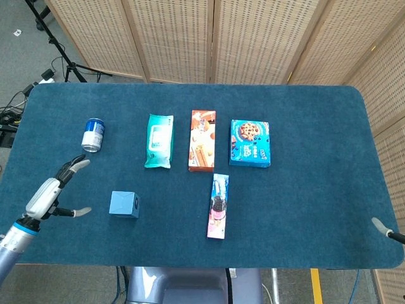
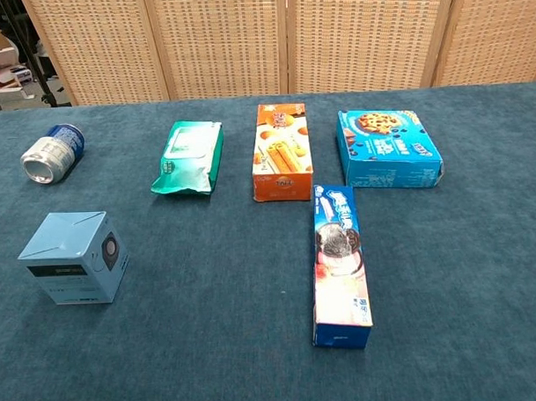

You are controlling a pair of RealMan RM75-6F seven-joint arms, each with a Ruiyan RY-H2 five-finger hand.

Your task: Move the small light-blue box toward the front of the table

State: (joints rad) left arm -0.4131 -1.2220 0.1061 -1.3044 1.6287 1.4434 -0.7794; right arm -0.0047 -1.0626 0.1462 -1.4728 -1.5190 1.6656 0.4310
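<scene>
The small light-blue box (image 1: 124, 204) stands by itself on the blue table near the front left, and the chest view shows the box (image 2: 72, 257) at the left with nothing touching it. My left hand (image 1: 52, 193) is well to the left of it, off the box, with fingers spread and nothing in it. The chest view does not show this hand. Only a grey tip of my right hand (image 1: 381, 225) pokes in at the table's front right edge; how its fingers stand is hidden.
A blue can (image 1: 93, 134) lies at the back left. A teal wipes pack (image 1: 159, 140), an orange biscuit box (image 1: 202, 140) and a blue cookie box (image 1: 250, 143) form a row mid-table. A long cookie pack (image 1: 218, 206) lies in front of them.
</scene>
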